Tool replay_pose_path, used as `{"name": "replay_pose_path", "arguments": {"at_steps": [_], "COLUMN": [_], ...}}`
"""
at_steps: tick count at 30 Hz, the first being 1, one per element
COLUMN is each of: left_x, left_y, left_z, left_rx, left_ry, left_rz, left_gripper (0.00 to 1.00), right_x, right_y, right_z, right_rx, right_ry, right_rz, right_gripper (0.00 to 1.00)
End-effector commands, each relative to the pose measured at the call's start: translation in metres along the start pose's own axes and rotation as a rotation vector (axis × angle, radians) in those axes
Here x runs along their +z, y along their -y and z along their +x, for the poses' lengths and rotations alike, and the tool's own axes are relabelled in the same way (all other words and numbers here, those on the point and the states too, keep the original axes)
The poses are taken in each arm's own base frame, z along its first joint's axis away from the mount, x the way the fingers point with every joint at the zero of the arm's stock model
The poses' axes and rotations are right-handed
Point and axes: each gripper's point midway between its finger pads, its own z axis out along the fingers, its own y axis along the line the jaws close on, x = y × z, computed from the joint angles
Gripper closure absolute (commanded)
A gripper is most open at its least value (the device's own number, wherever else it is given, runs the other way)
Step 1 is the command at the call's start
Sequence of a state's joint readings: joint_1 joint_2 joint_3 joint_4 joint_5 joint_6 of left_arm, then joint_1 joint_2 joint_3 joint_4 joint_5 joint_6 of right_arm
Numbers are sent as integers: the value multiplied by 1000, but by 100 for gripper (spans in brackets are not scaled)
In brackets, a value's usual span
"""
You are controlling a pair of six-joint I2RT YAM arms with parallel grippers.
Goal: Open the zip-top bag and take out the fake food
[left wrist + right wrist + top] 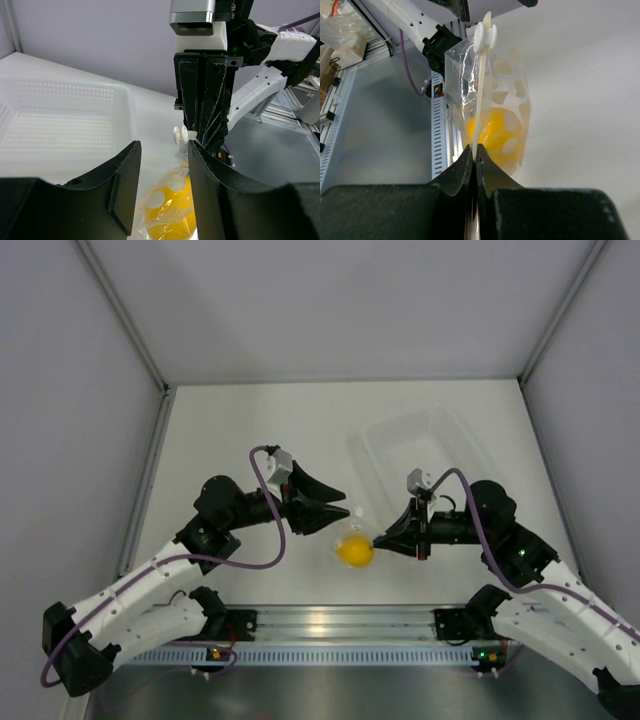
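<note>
Right wrist | right tool (475,150) clamps crinkly clear zip-top bag (512,100) | left tool (162,150) wide

- The left arm (150,585) and the right arm (560,600) are clad in white shells, with black housings at the joints.
- A purple cable (254,468) is run along each arm.
- A small silver and white camera box (279,462) is fitted at each wrist.
- The left hand (343,504) and the right hand (377,542) are each formed of two matte black, wedge-shaped fingers tapered to thin tips.
- Pale scratches are seen on the right hand's fingers.
- A green light (521,553) is lit on the right arm.
</note>
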State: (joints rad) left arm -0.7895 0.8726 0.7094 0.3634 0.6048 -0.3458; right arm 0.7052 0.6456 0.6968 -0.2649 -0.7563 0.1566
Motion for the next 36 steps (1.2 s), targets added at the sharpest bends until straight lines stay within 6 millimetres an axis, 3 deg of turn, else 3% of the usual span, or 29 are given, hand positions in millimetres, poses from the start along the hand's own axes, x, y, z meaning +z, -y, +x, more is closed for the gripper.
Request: {"name": "replay_pose_path", "arguments": {"at_steps": [1,4,6,12,22,25,27,34,36], "left_x": [3,8,10,4,9,10,10,9,8], "left_y": [22,27,32,38,30,28,27,30,30], "left_z": [-18,-17,-14,-15,-3,-2,-1,-2,-2], "left_rx": [14,-19,-37,-55,-101,-102,-102,-98,-92], "left_ry": [14,-13,-36,-30,-58,-61,-59,-58,-58], "left_rz": [108,151,192,197,177,174,168,175,177], "left_gripper": [52,53,61,63,70,80,95,100,100], "right_x": [-6,-6,-7,-6,-3,-3,-3,-3,-3], "right_y": [-22,-21,-20,-17,-16,-15,-15,-10,-7], "right_z": [-26,-26,-29,-33,-36,-36,-35,-35,-34], "right_rx": [-107,-110,-115,-123,-116,-113,-110,-113,-109], "right_ry": [65,68,73,88,94,94,93,99,99], "right_rz": [-70,-64,-54,-33,-39,-38,-36,-6,5], "right_gripper": [100,100,100,100,100,100,100,100,86]}}
